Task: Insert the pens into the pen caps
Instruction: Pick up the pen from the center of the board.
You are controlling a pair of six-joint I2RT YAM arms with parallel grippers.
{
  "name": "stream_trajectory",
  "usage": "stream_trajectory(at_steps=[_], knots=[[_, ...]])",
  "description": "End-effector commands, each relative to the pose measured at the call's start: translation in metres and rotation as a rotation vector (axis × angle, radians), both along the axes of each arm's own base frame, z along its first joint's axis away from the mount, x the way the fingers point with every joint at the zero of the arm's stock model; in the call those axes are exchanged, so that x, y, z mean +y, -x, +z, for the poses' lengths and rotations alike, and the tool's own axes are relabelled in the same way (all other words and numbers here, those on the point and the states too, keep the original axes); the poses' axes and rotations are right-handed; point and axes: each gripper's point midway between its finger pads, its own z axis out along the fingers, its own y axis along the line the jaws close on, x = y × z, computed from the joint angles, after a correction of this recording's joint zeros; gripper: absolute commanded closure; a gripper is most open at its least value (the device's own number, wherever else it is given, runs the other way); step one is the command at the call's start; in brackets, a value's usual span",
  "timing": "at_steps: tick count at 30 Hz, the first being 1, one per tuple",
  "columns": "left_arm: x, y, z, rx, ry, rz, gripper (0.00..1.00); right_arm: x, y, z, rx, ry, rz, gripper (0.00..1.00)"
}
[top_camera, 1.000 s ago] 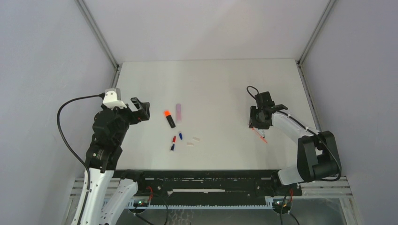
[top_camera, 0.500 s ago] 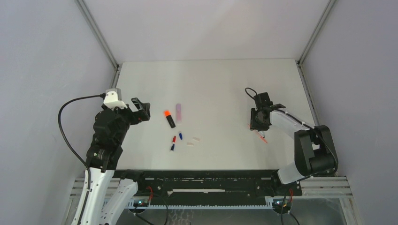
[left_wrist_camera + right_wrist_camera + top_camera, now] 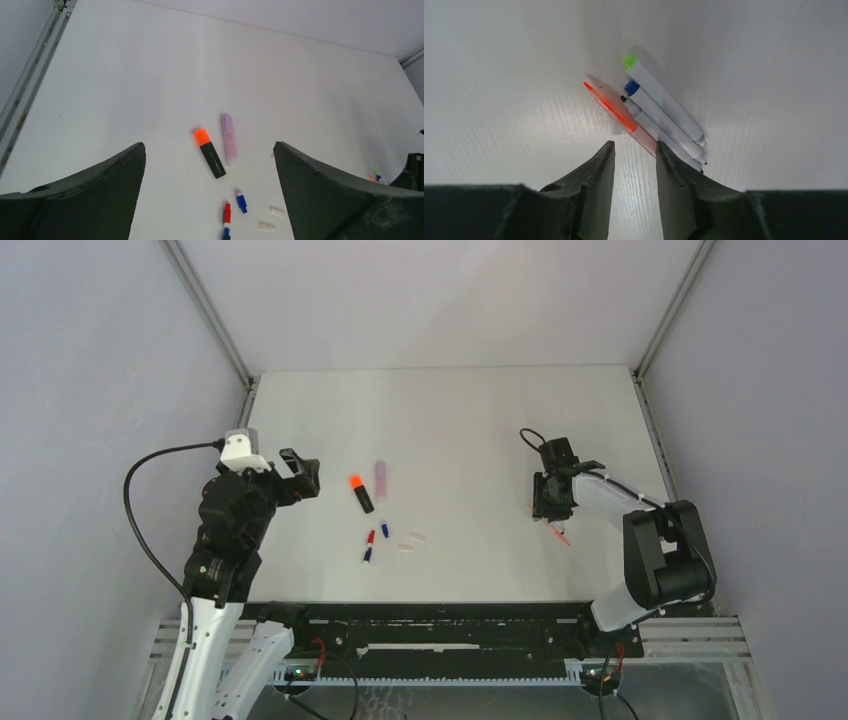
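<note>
While right gripper [image 3: 547, 510] sits over thin pens [image 3: 556, 531] well right of the stubby black orange-ended highlighter [image 3: 361, 493], left gripper [image 3: 305, 475] hangs left of it.
Left wrist: fingers [image 3: 112, 172] wide; lilac highlighter [image 3: 229, 139] beside it.
Right wrist: fingers [image 3: 599, 172] narrow, thin orange pen [image 3: 616, 112] ending at their gap, unclamped.

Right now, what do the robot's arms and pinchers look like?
Both arms mix white tubes with black joints. The left arm has a white box near its wrist and a long black cable looping off. The right arm has a short black cable loop. The left gripper and right gripper each have dark curved fingers.
</note>
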Motion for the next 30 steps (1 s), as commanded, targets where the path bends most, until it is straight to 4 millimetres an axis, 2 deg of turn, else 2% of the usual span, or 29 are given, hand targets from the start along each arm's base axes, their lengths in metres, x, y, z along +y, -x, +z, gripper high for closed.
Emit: stream_trajectory(at_steps=[1, 14, 25, 30], knots=[[-0.001, -0.003, 0.003, -0.026, -0.009, -0.013, 0.0, 0.001, -0.012, 0.007, -0.032, 0.003, 0.015, 0.66], [-0.001, -0.003, 0.003, -0.028, -0.008, -0.014, 0.0, 0.016, -0.001, 0.005, 0.01, 0.002, 0.068, 0.69], [-0.001, -0.002, 0.004, -0.034, -0.006, -0.018, 0.0, 0.018, 0.003, -0.007, 0.045, 0.045, 0.088, 0.73], [-0.002, -0.002, 0.004, -0.034, -0.006, -0.018, 0.0, 0.02, 0.004, -0.011, 0.057, 0.054, 0.1, 0.8]])
